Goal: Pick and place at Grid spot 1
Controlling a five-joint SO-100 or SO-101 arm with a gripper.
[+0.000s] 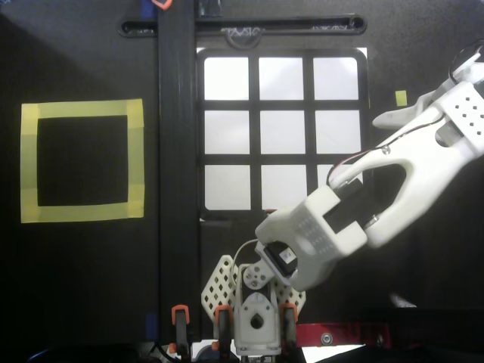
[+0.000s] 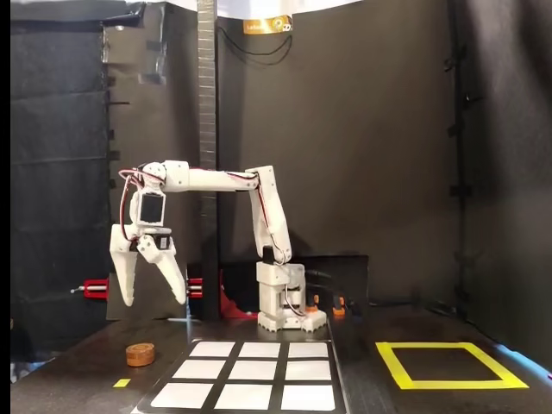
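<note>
A small brown disc (image 2: 140,354) lies on the dark table left of the grid in the fixed view. It is hidden under the arm in the overhead view. My gripper (image 2: 153,302) hangs well above the disc, pointing down, open and empty. In the overhead view one white finger (image 1: 397,115) sticks out leftward near the right edge. The black-framed grid (image 1: 255,106) of white cells lies mid-table. Grid spot 1 (image 1: 226,78), its top-left cell in the overhead view, is bare.
A yellow-tape square (image 1: 82,161) lies on the left in the overhead view and on the right (image 2: 448,364) in the fixed view. A small yellow marker (image 1: 401,97) sits right of the grid. A black vertical bar (image 1: 178,151) runs beside the grid. The arm's base (image 1: 255,310) stands at the near edge.
</note>
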